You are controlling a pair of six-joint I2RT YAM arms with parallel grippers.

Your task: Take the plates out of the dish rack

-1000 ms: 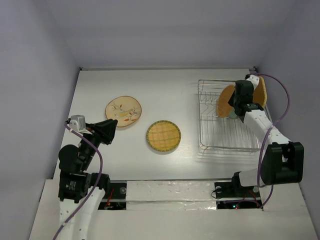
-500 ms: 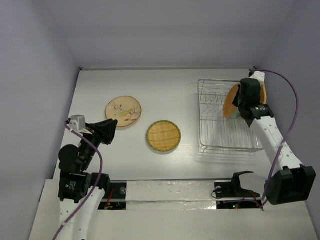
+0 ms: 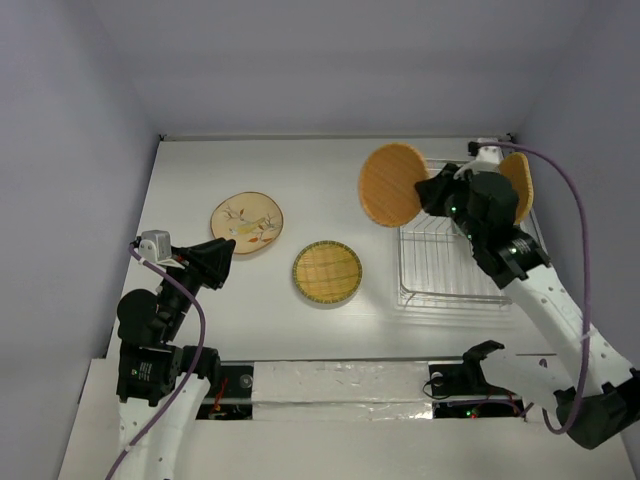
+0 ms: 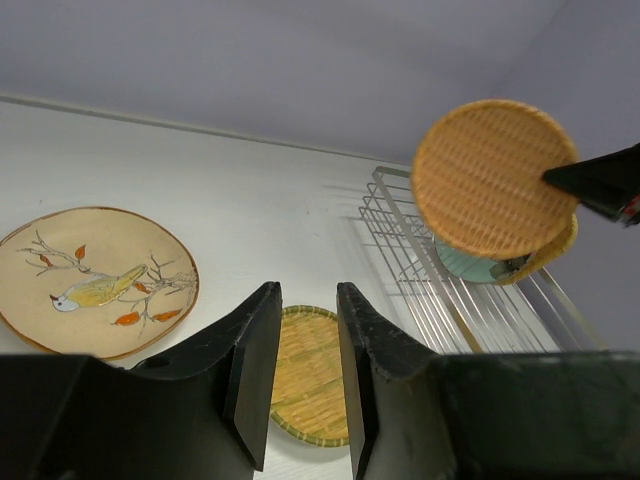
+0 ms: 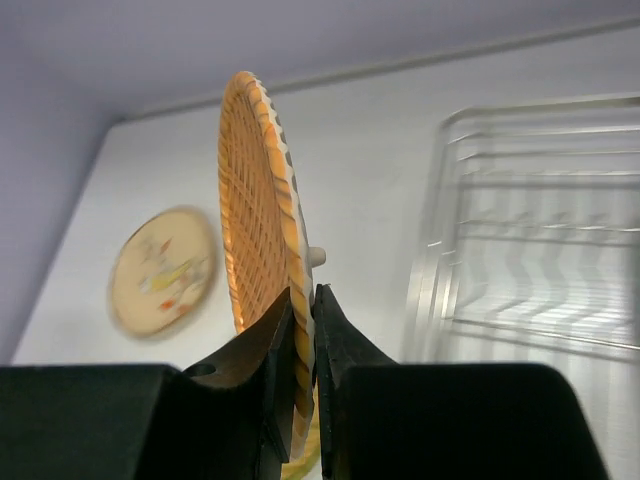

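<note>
We see the mint-green plate [image 4: 465, 263] mostly hidden behind the orange woven plate [image 4: 495, 178], and the cream plate [image 5: 163, 270] blurred.

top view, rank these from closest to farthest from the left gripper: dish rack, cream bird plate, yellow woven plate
From the left gripper, in the top view:
1. cream bird plate, just ahead of it, on the left side.
2. yellow woven plate, lying flat in the middle, to the gripper's right.
3. dish rack, far over on the right side.
</note>
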